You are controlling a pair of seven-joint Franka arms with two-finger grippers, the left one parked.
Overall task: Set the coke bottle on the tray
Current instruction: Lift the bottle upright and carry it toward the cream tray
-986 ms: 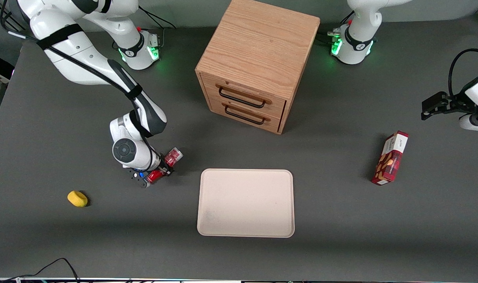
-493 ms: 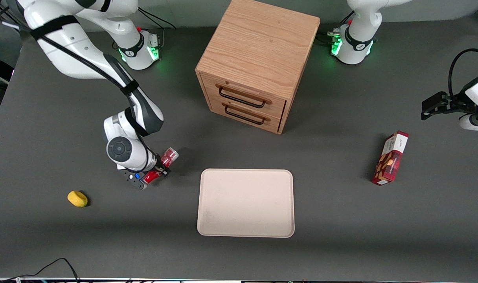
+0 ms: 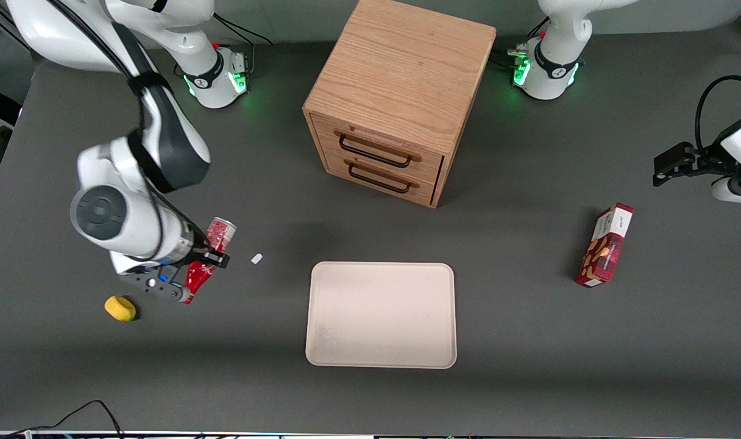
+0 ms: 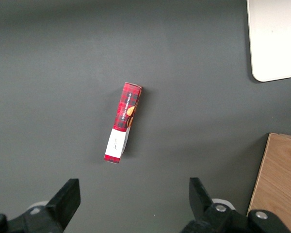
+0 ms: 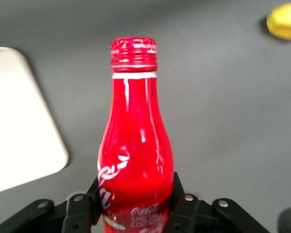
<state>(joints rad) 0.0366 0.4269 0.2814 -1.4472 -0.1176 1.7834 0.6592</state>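
Front view: pincer (image 3: 205,259) gripping coke bottle (image 3: 209,253), tray (image 3: 381,314) well apart.

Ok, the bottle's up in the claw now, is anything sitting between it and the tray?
Nothing visible blocks the way. The claw holds the coke bottle above the table, and only a small white scrap lies on the table between it and the tray. The drawer cabinet stands farther from the front camera, off that path.

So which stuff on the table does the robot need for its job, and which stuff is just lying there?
Needed:
- coke bottle, held off the table
- gripper, shut on the bottle
- tray, nothing on it yet

Just lying about:
- wooden drawer cabinet
- red snack box
- yellow object
- small white bit
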